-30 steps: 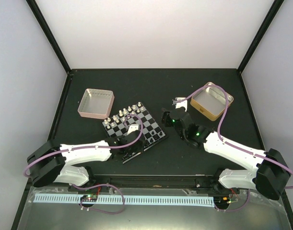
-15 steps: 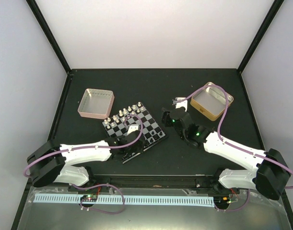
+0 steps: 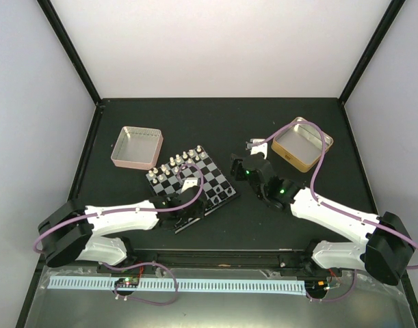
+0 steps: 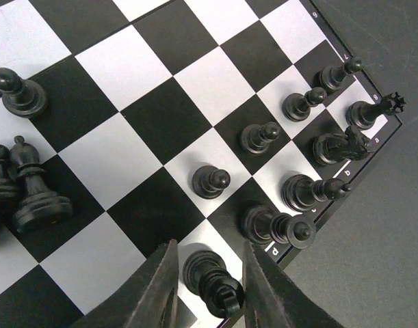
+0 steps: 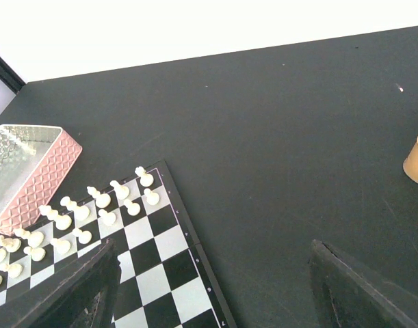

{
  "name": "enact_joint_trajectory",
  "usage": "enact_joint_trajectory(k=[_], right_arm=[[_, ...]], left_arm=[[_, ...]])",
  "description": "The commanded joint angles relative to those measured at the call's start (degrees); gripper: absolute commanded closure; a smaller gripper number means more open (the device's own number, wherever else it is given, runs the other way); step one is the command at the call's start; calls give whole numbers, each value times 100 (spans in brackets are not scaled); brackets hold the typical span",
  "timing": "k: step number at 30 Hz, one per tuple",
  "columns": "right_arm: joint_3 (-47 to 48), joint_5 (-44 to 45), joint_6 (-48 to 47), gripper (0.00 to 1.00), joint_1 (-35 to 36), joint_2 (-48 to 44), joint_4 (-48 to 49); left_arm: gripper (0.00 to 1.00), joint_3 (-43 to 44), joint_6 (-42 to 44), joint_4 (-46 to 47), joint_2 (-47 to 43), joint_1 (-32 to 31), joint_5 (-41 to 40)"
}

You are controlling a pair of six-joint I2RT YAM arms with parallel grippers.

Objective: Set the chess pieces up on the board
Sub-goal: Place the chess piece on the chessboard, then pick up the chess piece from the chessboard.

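Nothing has visibly shifted over the last second: both arms and all pieces sit as before.

Left claw (image 4: 209,251): fingers straddle one black piece (image 4: 207,273) that stands on a pale square at the near rim of the board (image 4: 137,65). The gaps are very slim, and I cannot tell whether it is clenched on the piece or released.

Other black chess pieces (image 4: 210,182) are glossy turned shapes, upright along the near rim and one row in. A few cluster off to one side.

Right claw (image 5: 214,249): spread wide, nothing between the fingers, over the dark matte surface (image 3: 195,123) just beside the board.

Pale chess pieces (image 5: 102,199) stand in two rows on the board's far side.

Beyond the board, the pink tin (image 3: 136,147) is rectangular with a quilted diamond embossing on its wall and floor. The gold tin (image 3: 301,145) is lidless with rounded corners. It is empty.
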Motion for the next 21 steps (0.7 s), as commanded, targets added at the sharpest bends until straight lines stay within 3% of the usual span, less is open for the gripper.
enact_joint_trajectory(k=[1, 3, 6, 12, 17, 21], right_arm=[[0, 153, 53, 24, -35, -50, 22], [9, 100, 19, 24, -38, -51, 27], [31, -105, -72, 24, -34, -48, 74], [375, -1181, -480, 24, -37, 336, 66], [967, -2451, -786, 26, -31, 1049, -312], [1388, -3369, -833, 31, -17, 1686, -424]], left_arm=[[70, 100, 26, -86, -219, -30, -5], [68, 248, 56, -321, -356, -22, -83], [56, 434, 74, -636, -668, -21, -355], [44, 447, 177, -922, -1408, 146, -1138], [37, 361, 460, -1176, -2104, 842, -1277], [36, 193, 745, -1240, -2656, 1571, -935]])
